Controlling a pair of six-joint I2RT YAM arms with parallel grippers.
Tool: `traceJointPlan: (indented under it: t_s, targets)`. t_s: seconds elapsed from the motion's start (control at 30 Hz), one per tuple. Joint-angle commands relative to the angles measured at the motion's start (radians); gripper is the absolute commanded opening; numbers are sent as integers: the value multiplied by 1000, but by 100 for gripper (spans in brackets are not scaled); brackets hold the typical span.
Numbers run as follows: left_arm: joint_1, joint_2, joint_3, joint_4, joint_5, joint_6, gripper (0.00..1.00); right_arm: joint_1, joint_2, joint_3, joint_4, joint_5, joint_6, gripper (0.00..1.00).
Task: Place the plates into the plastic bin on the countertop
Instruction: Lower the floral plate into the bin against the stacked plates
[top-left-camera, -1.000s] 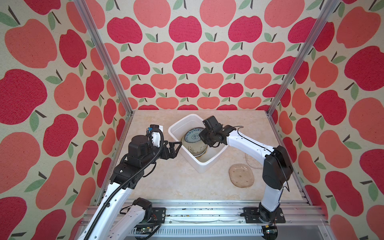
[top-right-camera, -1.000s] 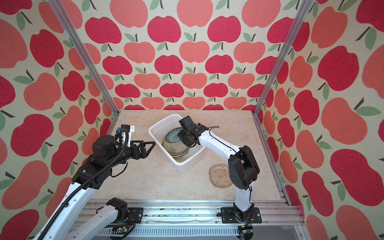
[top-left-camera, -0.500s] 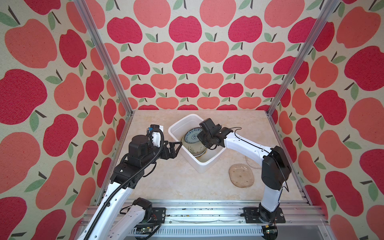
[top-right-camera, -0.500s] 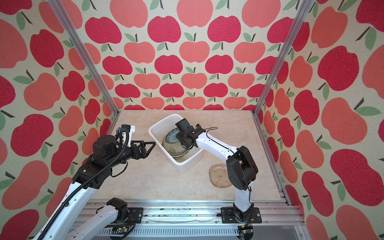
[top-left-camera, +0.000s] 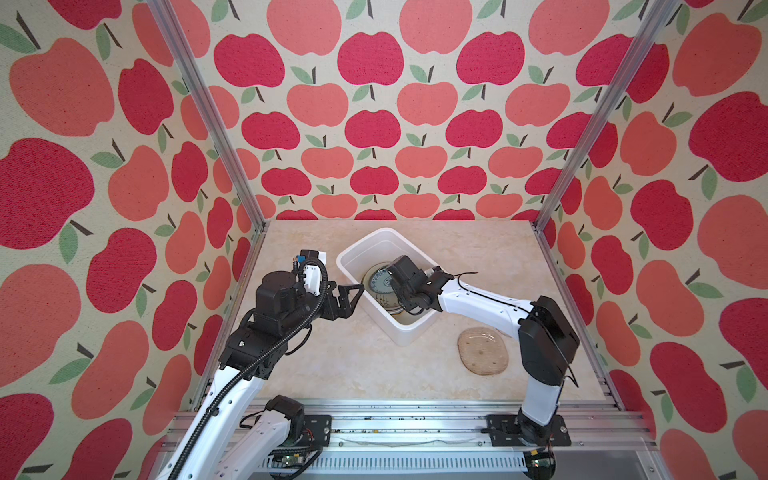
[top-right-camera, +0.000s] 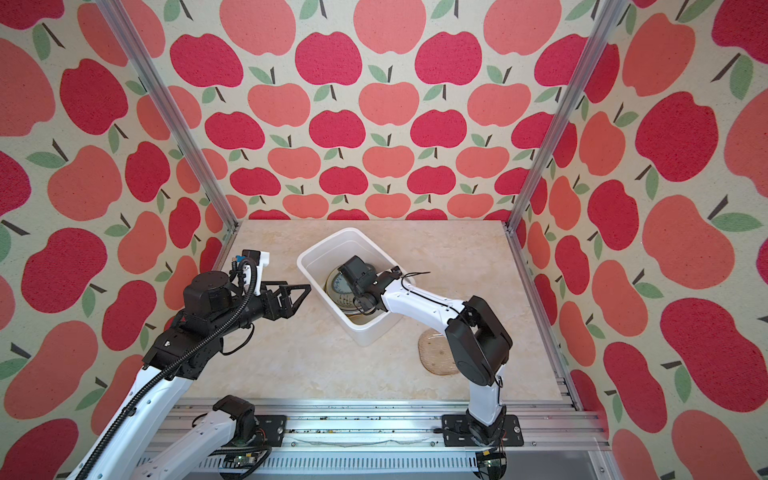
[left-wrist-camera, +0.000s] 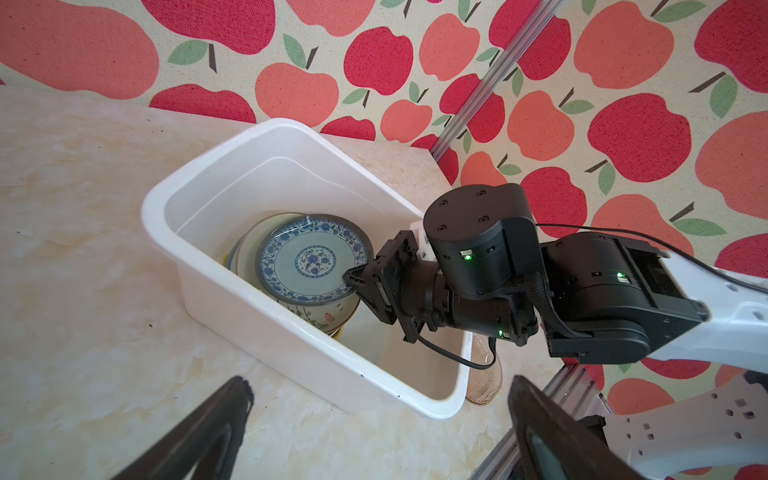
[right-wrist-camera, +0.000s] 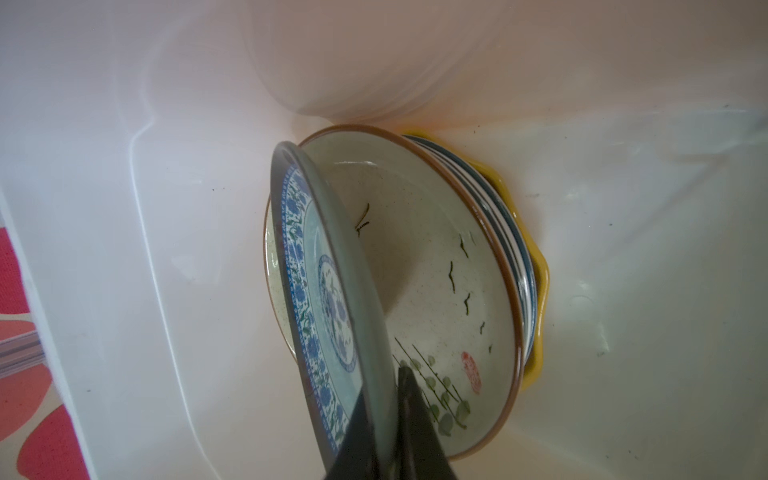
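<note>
The white plastic bin (top-left-camera: 409, 332) (top-right-camera: 365, 334) stands on the countertop (top-left-camera: 332, 361). Inside it lies a stack of plates, with a cream brown-rimmed plate (right-wrist-camera: 436, 270) on top and a yellow scalloped one (right-wrist-camera: 536, 291) at the bottom. My right gripper (right-wrist-camera: 384, 386) (left-wrist-camera: 353, 276) reaches into the bin, shut on the rim of a blue-patterned plate (left-wrist-camera: 307, 259) (right-wrist-camera: 316, 291), which it holds tilted just above the stack. My left gripper (top-left-camera: 353, 291) (left-wrist-camera: 380, 382) hovers open and empty beside the bin's left wall. A beige oval plate (top-left-camera: 484, 351) (top-right-camera: 436, 353) lies on the countertop to the bin's right.
Apple-print walls (top-left-camera: 374, 124) enclose the countertop on three sides, with aluminium posts (top-left-camera: 208, 116) at the back corners. An aluminium rail (top-left-camera: 415, 415) runs along the front edge and carries both arm bases. The right arm's elbow (top-left-camera: 546, 345) stands next to the oval plate.
My right gripper has carried the blue-patterned plate a little leftward and deeper into the bin, over the stack. The left arm has not moved.
</note>
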Motion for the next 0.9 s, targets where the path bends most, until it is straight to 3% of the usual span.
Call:
traceJointPlan:
  t_s: [0.0,0.17,0.5,0.87]
  targets:
    - [1,-11,-16,3,13,24,99,6,-47,-27,24,60,84,0]
    - [2,-8,-17,3,12,26,99,6,-41,-35,16,56,94,1]
    - [2,-4,-19,3,7,32,99,2,0,-6,-2,23,105,15]
    - [4,-5,-30,4,-3,33,99,-6,47,7,27,-15,104,17]
